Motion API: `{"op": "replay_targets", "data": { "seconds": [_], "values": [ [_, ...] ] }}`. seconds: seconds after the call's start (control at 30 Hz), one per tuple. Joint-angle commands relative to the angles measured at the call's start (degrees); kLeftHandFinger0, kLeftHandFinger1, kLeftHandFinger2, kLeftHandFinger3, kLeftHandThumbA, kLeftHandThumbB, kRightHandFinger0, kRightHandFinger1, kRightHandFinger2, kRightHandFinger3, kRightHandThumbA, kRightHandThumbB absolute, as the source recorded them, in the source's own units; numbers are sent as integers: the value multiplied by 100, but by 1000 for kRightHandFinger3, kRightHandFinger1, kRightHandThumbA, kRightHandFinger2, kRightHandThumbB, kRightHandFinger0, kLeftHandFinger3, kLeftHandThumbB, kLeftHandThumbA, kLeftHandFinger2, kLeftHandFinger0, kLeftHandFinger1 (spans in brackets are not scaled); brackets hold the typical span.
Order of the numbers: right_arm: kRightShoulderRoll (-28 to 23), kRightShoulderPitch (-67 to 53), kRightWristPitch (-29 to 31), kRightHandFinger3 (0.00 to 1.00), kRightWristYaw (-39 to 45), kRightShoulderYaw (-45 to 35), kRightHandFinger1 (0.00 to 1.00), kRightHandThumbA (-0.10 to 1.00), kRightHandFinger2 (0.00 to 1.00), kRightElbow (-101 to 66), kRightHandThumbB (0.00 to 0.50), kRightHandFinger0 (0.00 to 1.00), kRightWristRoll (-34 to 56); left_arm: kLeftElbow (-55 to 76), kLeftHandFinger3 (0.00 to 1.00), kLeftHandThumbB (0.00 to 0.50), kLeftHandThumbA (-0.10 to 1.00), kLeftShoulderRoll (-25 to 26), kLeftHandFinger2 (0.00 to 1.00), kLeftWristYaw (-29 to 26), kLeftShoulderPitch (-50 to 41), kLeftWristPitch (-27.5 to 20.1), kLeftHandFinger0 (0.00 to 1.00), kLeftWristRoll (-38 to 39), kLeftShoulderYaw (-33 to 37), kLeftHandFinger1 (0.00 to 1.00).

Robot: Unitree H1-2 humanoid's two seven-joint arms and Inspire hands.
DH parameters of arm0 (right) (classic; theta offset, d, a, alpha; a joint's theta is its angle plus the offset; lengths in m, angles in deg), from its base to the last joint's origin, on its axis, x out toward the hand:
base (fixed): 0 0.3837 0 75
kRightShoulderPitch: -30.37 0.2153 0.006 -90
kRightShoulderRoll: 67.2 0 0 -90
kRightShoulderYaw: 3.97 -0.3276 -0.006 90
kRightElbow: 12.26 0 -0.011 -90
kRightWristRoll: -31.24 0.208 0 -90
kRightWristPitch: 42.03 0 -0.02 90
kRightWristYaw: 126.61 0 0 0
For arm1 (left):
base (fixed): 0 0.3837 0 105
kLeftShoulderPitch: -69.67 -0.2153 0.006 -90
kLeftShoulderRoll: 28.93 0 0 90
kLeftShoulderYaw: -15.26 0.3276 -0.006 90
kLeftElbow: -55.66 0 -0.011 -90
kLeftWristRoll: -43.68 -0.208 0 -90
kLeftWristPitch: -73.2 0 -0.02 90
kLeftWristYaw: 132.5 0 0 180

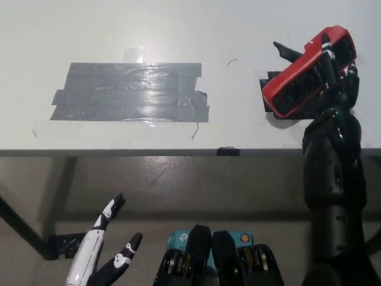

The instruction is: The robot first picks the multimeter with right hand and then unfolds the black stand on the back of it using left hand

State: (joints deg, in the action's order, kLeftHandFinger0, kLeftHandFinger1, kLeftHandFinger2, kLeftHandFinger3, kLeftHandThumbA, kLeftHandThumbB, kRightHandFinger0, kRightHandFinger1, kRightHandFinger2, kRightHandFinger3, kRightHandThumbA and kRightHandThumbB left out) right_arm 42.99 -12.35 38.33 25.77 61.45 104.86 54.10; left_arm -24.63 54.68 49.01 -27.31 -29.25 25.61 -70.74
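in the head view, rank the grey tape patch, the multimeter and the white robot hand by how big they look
1. grey tape patch
2. multimeter, lifted toward the camera
3. white robot hand, partly cut off, so unsure

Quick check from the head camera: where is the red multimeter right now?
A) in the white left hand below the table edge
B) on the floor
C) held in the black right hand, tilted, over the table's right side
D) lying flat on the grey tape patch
C: the right hand is closed around the tilted multimeter, while the left hand rests open, low at the left.
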Motion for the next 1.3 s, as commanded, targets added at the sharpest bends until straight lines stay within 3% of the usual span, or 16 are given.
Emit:
{"op": "replay_targets", "data": {
  "seconds": [0.0, 0.07, 0.17, 0.23, 0.3, 0.37, 0.47, 0.6, 0.63, 0.77, 0.8, 0.9, 0.97, 1.03, 1.13, 1.27],
  "values": [
    [313, -19, -1730, 1000, 1370, 81, 343, -100, 747, -2958, 175, 0, 3342, 1806, 1000, 135, 805, -166, 1000, 84, 291, 332, 1000, 924, -63, 1000],
    [219, -266, -1730, 1000, 1477, 338, 382, -100, 787, -3287, 149, 0, 3916, 2074, 1000, 177, 872, -262, 1000, 77, 579, 472, 1000, 919, -24, 1000],
    [178, -431, -1730, 1000, 1487, 553, 433, -100, 871, -3610, 146, 0, 4239, 2304, 1000, 183, 916, -325, 1000, 119, 927, 622, 1000, 970, 26, 1000],
    [32, -515, -1730, 992, 1564, 829, 388, -100, 864, -3942, 151, 0, 4444, 2417, 1000, 186, 898, -409, 1000, 153, 1498, 705, 1000, 1046, 72, 1000],
    [-100, -652, -1730, 830, 1557, 1056, 319, -100, 790, -4272, 158, 0, 4582, 2583, 1000, 242, 951, -516, 1000, 187, 1767, 950, 1000, 963, 107, 1000],
    [-187, -802, -1730, 568, 1410, 1246, 229, -100, 690, -4661, 183, 0, 4684, 2658, 1000, 265, 957, -581, 1000, 200, 1958, 1020, 1000, 1037, 141, 1000],
    [-247, -923, -1730, 428, 1405, 1400, 219, -100, 682, -4980, 163, 0, 4825, 2641, 1000, 273, 960, -590, 1000, 200, 2181, 1060, 1000, 1102, 110, 1000],
    [-473, -1073, -1730, 453, 1399, 1735, 337, -100, 825, -5381, 109, 0, 4997, 2611, 1000, 259, 984, -593, 1000, 206, 2455, 1195, 1000, 1104, 61, 1000],
    [-517, -1058, -1730, 519, 1391, 1802, 361, -100, 850, -5467, 97, 0, 4985, 2593, 1000, 269, 1000, -590, 1000, 205, 2553, 1248, 1000, 1096, 40, 1000],
    [-571, -1037, -1730, 973, 1221, 2005, 435, -100, 973, -5748, 123, 0, 5165, 2379, 1000, 218, 990, -571, 1000, 201, 2795, 1193, 1000, 1181, 22, 1000],
    [-589, -991, -1730, 1000, 1205, 2036, 447, -100, 987, -5777, 122, 0, 5180, 2334, 1000, 214, 990, -556, 1000, 197, 2866, 1165, 1000, 1190, 14, 1000],
    [-616, -1033, -1730, 1000, 1287, 2249, 424, -100, 944, -5918, 137, 0, 4985, 2193, 1000, 165, 1000, -513, 1000, 213, 2929, 1059, 1000, 1120, 45, 1000],
    [-617, -1034, -1730, 884, 1355, 2389, 399, -100, 870, -5899, 132, 0, 5017, 2170, 1000, 164, 1000, -521, 1000, 198, 2931, 1068, 1000, 1056, 60, 1000],
    [-646, -1038, -1730, 853, 1340, 2535, 399, -100, 869, -5915, 126, 0, 5125, 2166, 1000, 167, 1000, -532, 1000, 189, 2924, 1118, 1000, 1040, 66, 955],
    [-658, -1051, -1730, 823, 1386, 2717, 394, -100, 884, -5923, 107, 0, 5195, 2129, 1000, 145, 1000, -565, 1000, 169, 2983, 1077, 1000, 1148, 85, 1000],
    [-652, -1152, -1730, 704, 1216, 2827, 379, -100, 842, -5987, 127, 0, 5273, 2096, 1000, 192, 1000, -601, 1000, 137, 3099, 990, 1000, 1096, 118, 1000]
  ]
}}
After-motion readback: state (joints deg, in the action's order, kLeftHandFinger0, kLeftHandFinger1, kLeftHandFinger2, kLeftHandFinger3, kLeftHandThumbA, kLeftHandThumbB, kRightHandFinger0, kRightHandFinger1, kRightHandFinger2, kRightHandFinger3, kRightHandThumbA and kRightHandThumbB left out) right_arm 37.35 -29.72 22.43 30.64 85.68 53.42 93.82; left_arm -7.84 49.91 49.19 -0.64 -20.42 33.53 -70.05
